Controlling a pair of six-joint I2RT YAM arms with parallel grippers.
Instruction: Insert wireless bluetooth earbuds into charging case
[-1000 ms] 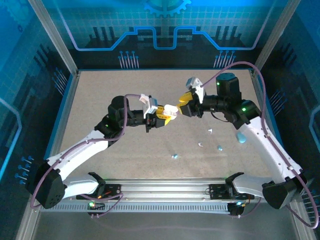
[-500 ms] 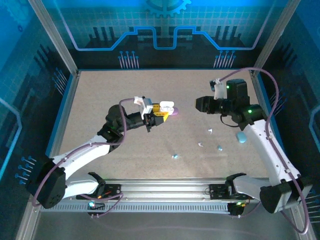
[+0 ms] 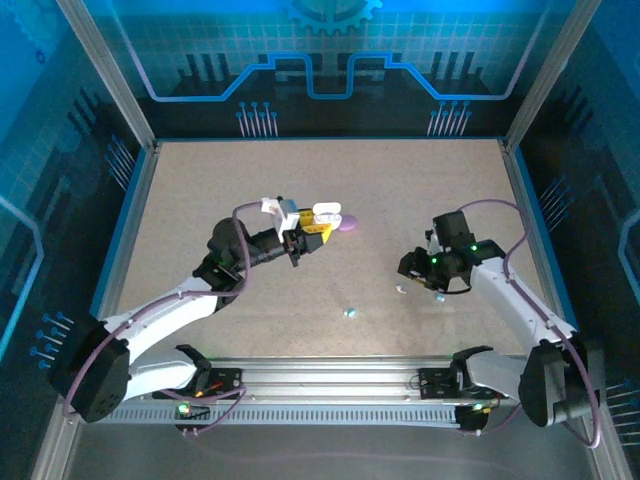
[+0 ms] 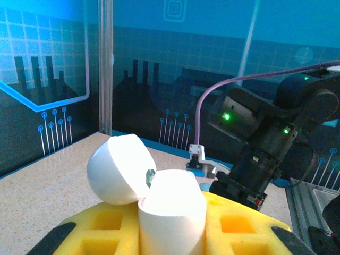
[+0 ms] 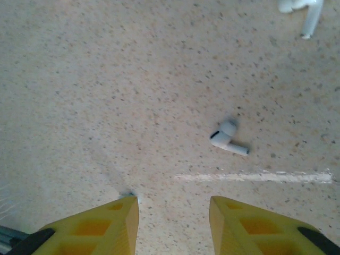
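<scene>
My left gripper [image 3: 318, 226] is shut on a white pebble-shaped charging case [image 4: 172, 210], held above the table's middle with its lid [image 4: 116, 169] hinged open. A purple case [image 3: 347, 223] shows just right of it. My right gripper [image 5: 172, 212] is open and points down close over the table at the right. A white stemmed earbud [image 5: 228, 139] lies just ahead of its fingers, slightly right. A second white earbud [image 5: 304, 9] lies farther off. From the top view, a white earbud [image 3: 400, 290] lies beside the right wrist [image 3: 432, 265] and a light blue earbud [image 3: 349, 312] nearer the front.
Another small bud [image 3: 438, 297] lies by the right wrist. The right arm [image 4: 265, 141] stands low behind the held case in the left wrist view. Blue walls [image 3: 130, 190] and metal posts ring the speckled table [image 3: 200, 180]. A metal rail [image 3: 330, 375] runs along the near edge.
My right arm has pulled back from the centre, swung right and dropped low over the white earbuds. The left gripper has shifted slightly back-left, still holding the open white case.
</scene>
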